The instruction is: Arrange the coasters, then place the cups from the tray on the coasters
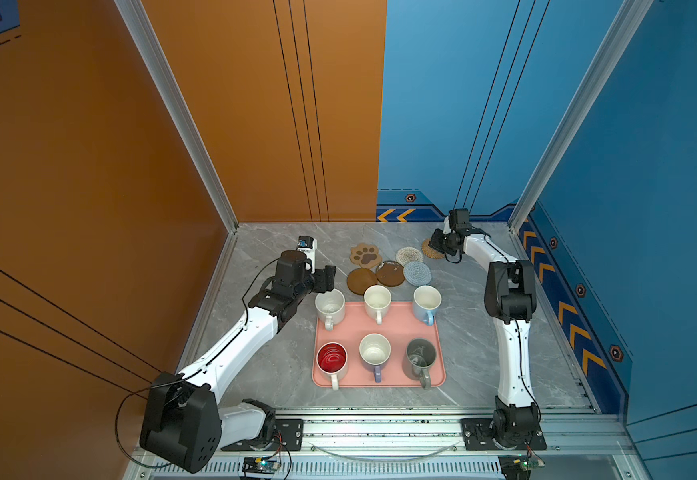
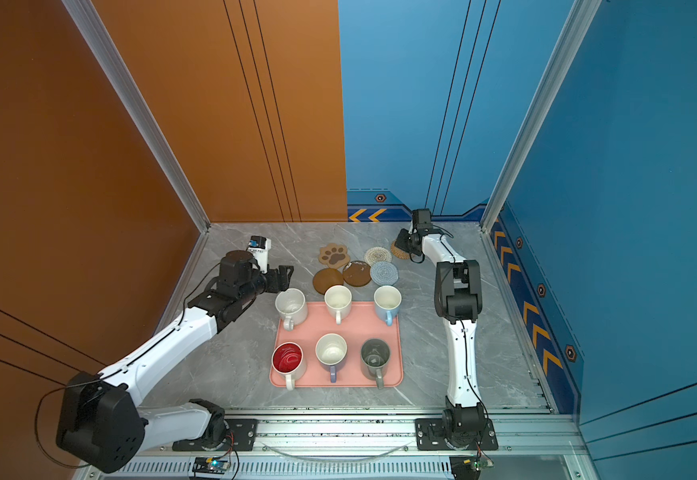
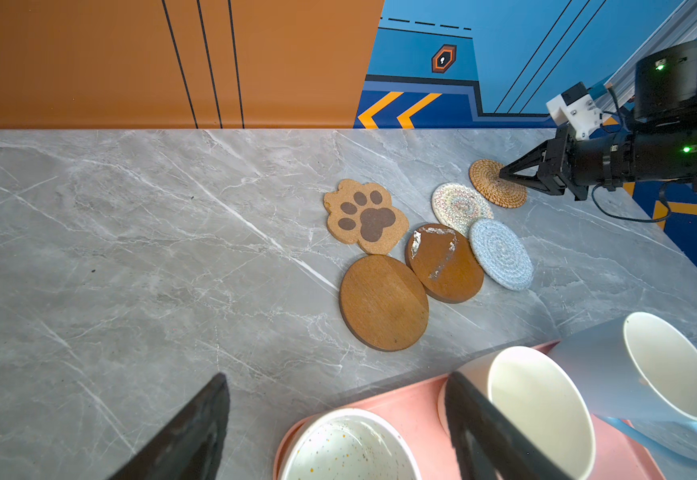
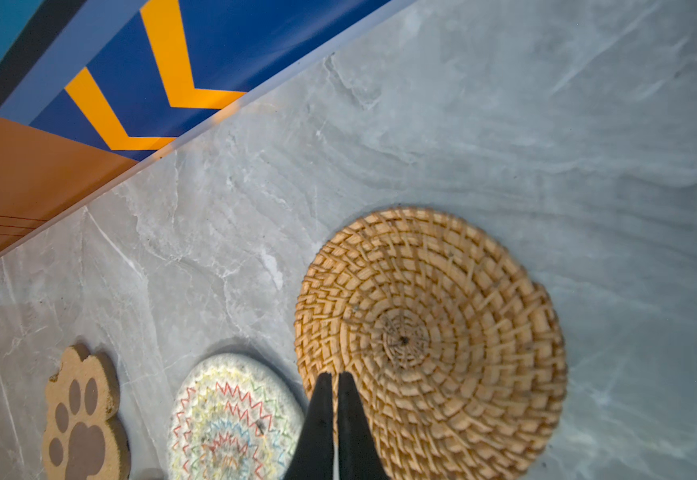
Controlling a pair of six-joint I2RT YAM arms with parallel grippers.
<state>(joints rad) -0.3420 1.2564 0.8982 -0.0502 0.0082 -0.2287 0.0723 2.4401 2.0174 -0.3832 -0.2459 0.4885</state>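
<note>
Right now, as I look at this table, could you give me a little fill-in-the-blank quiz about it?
The tray holds ___ cups.
One coaster is shaped like a ___.
The cup at the tray's near-left corner is ___ inside.
The right gripper, tips over the rattan coaster, is ___.
Missing words: six; paw; red; shut.

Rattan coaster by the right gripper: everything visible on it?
The rattan coaster is a round tan mat, woven in rings around a small centre knot. It lies flat on the grey marble table near the back wall, right beside the cream woven coaster; contact there is unclear. The shut right gripper has its tips at the coaster's edge.
</note>
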